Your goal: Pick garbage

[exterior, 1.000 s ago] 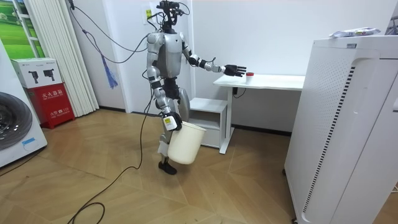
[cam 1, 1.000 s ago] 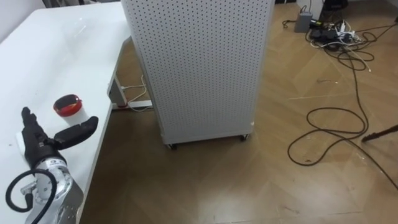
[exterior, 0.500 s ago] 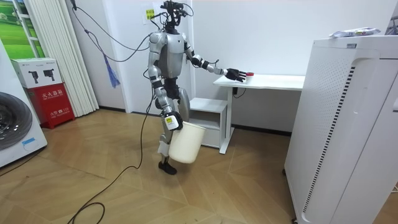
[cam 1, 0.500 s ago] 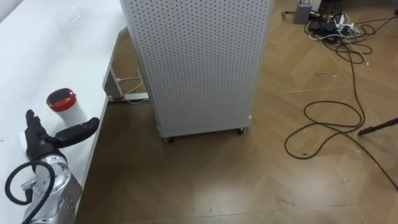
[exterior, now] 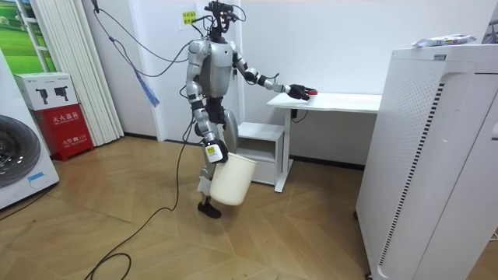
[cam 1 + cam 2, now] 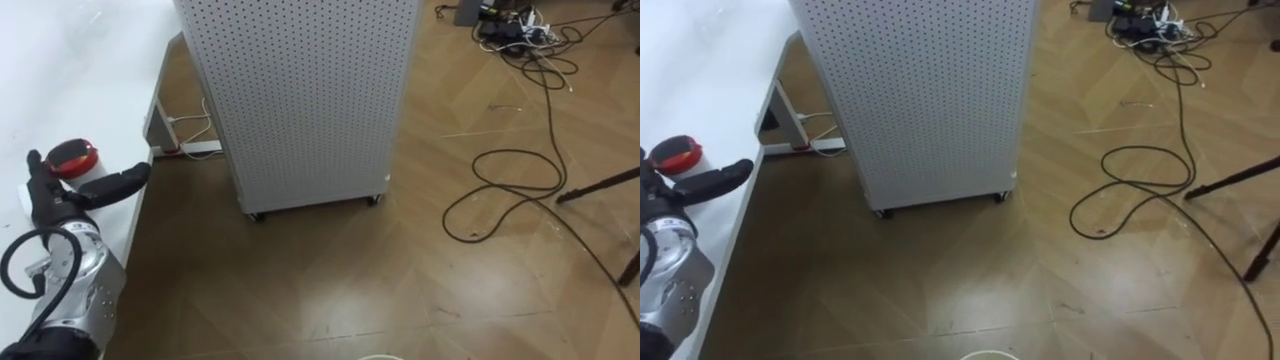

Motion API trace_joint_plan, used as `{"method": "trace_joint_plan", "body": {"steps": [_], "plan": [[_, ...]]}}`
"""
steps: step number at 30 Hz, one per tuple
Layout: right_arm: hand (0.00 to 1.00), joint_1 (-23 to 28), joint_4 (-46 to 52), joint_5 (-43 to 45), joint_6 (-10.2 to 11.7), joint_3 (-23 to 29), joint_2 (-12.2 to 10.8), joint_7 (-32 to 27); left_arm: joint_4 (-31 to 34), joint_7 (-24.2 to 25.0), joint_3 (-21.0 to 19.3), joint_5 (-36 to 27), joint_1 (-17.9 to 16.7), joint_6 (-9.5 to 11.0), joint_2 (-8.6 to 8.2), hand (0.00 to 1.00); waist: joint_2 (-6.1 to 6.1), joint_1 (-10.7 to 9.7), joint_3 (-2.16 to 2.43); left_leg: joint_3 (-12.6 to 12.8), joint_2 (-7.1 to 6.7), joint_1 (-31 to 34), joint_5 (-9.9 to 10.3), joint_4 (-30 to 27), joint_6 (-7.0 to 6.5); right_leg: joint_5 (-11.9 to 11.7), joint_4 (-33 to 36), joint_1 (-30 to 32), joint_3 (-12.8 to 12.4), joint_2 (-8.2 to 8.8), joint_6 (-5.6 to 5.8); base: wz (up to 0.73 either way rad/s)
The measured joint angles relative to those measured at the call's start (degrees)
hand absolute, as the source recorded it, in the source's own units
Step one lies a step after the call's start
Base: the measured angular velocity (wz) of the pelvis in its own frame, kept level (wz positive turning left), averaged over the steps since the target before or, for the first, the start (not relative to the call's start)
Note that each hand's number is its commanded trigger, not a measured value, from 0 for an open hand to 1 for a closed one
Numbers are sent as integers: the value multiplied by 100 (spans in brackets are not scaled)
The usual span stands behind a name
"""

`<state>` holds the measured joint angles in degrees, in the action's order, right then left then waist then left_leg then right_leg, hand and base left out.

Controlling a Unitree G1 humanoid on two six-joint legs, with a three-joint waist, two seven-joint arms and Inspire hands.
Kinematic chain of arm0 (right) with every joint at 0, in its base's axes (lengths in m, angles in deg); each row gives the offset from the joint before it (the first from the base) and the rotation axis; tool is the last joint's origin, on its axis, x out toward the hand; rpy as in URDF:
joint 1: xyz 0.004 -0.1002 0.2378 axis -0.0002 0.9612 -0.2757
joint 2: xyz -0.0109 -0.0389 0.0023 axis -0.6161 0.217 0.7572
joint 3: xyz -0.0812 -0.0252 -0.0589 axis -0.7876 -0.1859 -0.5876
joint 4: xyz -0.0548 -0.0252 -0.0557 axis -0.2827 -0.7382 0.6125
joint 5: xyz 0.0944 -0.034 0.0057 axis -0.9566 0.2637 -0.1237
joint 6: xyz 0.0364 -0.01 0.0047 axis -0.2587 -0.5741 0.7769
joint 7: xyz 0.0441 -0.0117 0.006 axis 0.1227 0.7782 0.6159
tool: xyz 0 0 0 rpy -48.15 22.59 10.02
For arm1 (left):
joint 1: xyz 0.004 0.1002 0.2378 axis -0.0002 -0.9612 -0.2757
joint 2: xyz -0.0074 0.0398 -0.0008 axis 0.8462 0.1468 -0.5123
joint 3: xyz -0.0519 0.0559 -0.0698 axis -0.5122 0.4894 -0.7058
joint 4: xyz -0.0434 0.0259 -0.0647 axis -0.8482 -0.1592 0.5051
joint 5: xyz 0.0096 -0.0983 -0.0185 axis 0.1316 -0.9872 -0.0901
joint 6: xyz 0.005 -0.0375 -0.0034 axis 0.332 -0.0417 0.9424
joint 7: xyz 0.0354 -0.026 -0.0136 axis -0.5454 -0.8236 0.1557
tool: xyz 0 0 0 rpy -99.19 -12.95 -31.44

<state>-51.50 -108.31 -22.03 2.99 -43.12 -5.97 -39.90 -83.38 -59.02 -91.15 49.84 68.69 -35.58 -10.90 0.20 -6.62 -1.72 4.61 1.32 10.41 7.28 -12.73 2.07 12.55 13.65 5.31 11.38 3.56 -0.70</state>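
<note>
We see the left robot hand [image 6: 58, 205], fingers spread, has advanced toward the red garbage [image 6: 72, 157] at its 12 o'clock, so the grasp comes next.

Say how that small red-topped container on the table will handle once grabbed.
The container looks small, so probably light. Its round top suggests it could roll if tipped, and the table edge is close. The open left hand should span it.

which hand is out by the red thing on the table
The left hand, open and stretched over the table right beside the red thing. The right hand hangs low at the robot's side by the white bucket.
</note>
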Motion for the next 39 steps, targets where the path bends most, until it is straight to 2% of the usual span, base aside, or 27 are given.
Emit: {"method": "trace_joint_plan", "body": {"steps": [6,7,8,9,21,31,33,34,35,36,37,38,39], "plan": [[100,-44,2,-70,4,-44,0,-33,-205,-15,1,-9,14,0,116,0,6,-115,3,0,1,101,0,0,0,0,-1,76,-7,-2,0,4],[100,-42,0,-109,4,-50,0,-71,-219,-23,2,-8,20,4,117,44,8,-119,4,1,-2,102,0,0,0,-1,-1,76,-11,0,1,4],[100,-42,-4,-157,4,-49,3,-81,-243,-24,2,-10,59,4,119,67,8,-122,4,0,-5,105,0,0,0,-1,-1,75,-11,2,1,3],[100,-41,-7,-189,4,-49,2,-82,-287,-25,2,-10,95,4,121,100,8,-121,3,0,-5,105,0,2,0,-1,-1,74,-10,2,1,5],[100,-48,-16,-248,1,-49,4,-68,-560,-227,0,-15,281,4,236,100,34,-153,-11,0,-7,112,0,24,0,-1,-5,80,-57,-4,1,1],[100,-47,-28,-253,0,-50,5,-80,-671,-236,2,-16,377,1,245,100,40,-150,-11,-13,-14,114,0,28,0,-1,5,84,-63,-2,2,0],[100,-53,-24,-254,5,-51,5,-99,-680,-235,5,-16,394,0,248,100,38,-122,-10,-85,2,113,0,33,-1,-1,134,175,-62,-3,2,-13],[100,-71,-28,-265,21,-76,5,-128,-681,-246,10,-16,403,1,259,100,15,-112,-17,-373,68,82,-12,67,-17,15,532,412,-21,-7,26,-42],[100,-121,-34,-356,87,-119,-5,-147,-703,-242,27,-9,404,3,324,100,-90,-104,-73,-969,192,35,-18,134,-20,133,882,872,-209,-78,99,-56],[100,-194,-29,-431,131,-169,-4,-156,-727,-249,-23,-10,403,21,401,100,-95,-92,-77,-1065,212,76,-14,113,-14,113,645,1080,-342,-126,40,-64],[100,-310,3,-520,219,-261,55,-170,-765,-246,-131,-14,428,21,552,100,-69,-152,-55,-1024,210,214,73,-17,102,-763,160,1392,-374,-37,-132,-24],[100,-333,5,-567,258,-310,143,-197,-825,-218,-140,-69,466,0,545,100,-198,-271,-73,-747,299,276,168,-80,199,-805,192,1324,-243,-67,-76,-11],[100,-341,-33,-592,249,-316,147,-202,-847,-188,-100,-68,492,-21,540,100,-194,-269,-74,-478,303,250,164,-63,196,-805,207,1312,-236,-77,-77,4]]}}
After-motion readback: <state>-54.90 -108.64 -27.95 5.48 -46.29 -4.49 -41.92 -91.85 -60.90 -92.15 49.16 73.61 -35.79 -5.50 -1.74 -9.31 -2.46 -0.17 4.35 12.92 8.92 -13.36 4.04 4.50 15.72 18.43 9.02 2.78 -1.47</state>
